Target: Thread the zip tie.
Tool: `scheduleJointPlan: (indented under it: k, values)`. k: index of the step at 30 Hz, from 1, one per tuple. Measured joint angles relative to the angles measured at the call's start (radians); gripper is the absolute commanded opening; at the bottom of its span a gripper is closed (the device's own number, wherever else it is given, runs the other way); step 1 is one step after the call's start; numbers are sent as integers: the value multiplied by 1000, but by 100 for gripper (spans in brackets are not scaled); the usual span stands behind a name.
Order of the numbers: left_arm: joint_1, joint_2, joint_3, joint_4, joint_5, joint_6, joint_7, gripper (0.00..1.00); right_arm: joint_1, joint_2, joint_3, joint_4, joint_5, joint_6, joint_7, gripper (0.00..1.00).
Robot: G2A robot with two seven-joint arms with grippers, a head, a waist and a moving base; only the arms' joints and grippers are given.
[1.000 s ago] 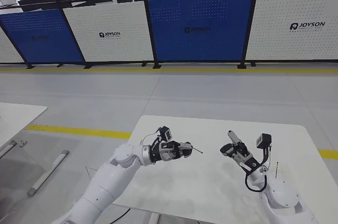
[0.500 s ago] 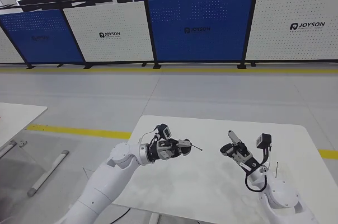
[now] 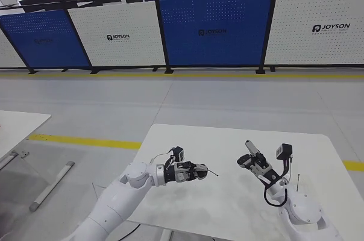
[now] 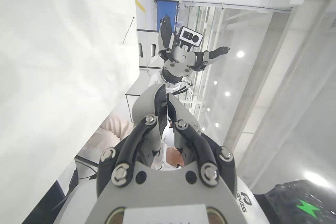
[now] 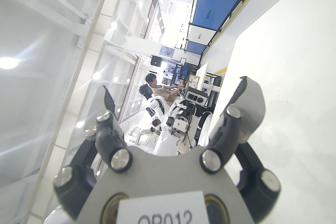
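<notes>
Over the near-left part of the white rectangular surface in the top view, the left end effector hangs with its fingers pinched together on a thin black plastic zip tie, whose free end sticks out sideways toward the other arm, clear of the surface. Well apart from it, on the right side, the right end effector is held up with its 2 fingers spread and nothing between them. Behind the surface, blue and white perforated panels stand along the far edge of the grey floor, and a yellow floor line runs past the surface's far-left corner. From the left wrist view, the left end effector has its 2 ribbed pads all but closed, leaving a narrow slit; the zip tie shows there only as a thin sliver, edge-on and hard to make out. Farther off in the same view, the right end effector is splayed wide beside the surface's edge. From the right wrist view, the right end effector stands wide open and holds nothing, with the surface to one side and the left arm visible beyond the gap between the fingers.
</notes>
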Motion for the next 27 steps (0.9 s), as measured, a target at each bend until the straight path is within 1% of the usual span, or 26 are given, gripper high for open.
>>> scheduleJointPlan:
  k: [2, 5, 8, 9, 12, 15, 16, 18, 20, 23, 26, 27]
  values:
    - [1, 1, -7, -24, -5, -17, 0, 0, 0, 0, 0, 0, 0, 0, 0, 100]
    - [14, 5, -35, -88, -36, -47, -2, 0, 0, 0, 0, 0, 0, 0, 0, 100]
    - [37, 12, -75, -173, -76, -72, -14, 0, 0, 0, 0, 0, 0, 0, 0, 100]
    - [49, 15, -91, -209, -87, -78, -21, 0, 0, 0, 0, 0, 0, 0, 0, 100]
    - [77, 23, -129, -291, -110, -85, -36, 0, 0, 0, 0, 0, 0, 0, 0, 100]
    - [103, 29, -162, -353, -138, -85, -54, 0, 0, 0, 0, 0, 0, 0, 0, 100]
    - [111, 30, -171, -365, -141, -87, -56, 0, 0, 0, 0, 0, 0, 0, 0, 100]
    - [125, 33, -187, -379, -144, -87, -57, 0, 0, 0, 0, 0, 0, 0, 0, 100]
    - [130, 35, -190, -374, -138, -76, -52, 0, 0, 0, 0, 0, 0, 0, 0, 100]
    - [125, 34, -172, -340, -109, -47, -40, 0, 0, 0, 0, 0, 0, 0, 0, 100]
    - [113, 30, -137, -290, -89, -25, -33, 0, 0, 0, 0, 0, 0, 0, 0, 100]
    - [107, 28, -122, -266, -83, -21, -32, 0, 0, 0, 0, 0, 0, 0, 0, 100]
